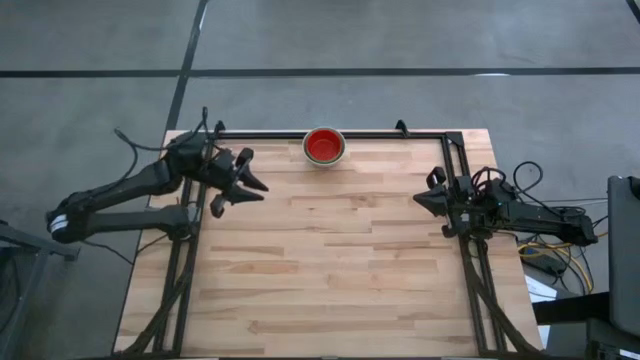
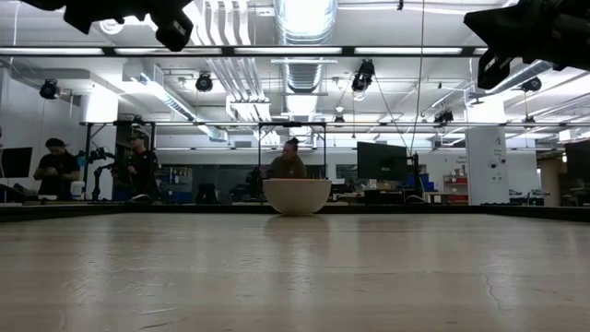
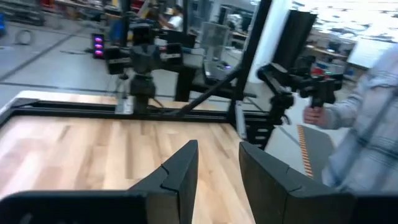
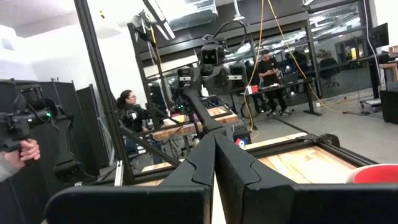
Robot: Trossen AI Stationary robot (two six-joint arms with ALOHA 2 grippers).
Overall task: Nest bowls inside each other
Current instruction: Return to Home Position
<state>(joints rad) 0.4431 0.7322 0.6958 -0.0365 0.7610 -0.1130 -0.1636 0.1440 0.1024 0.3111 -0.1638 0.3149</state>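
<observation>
The bowls (image 1: 324, 146) sat as one nested stack on the wooden table (image 1: 330, 280), at the middle of its far edge, just beside the black frame rail (image 1: 270, 134). From above I saw a bright red round inside ringed by a pale rim. From table height only a smooth whitish outer wall showed, wider at the top and resting flat on the wood. Within that pale wall I could see a thin green ring around the red bowl, and I could not tell how many bowls lay between them. My left gripper (image 3: 217, 147) hung over the table's left edge, well apart from the stack, fingers parted with a clear gap and holding nothing. My right gripper (image 4: 213, 140) hung at the right edge, fingers pressed together, empty.
</observation>
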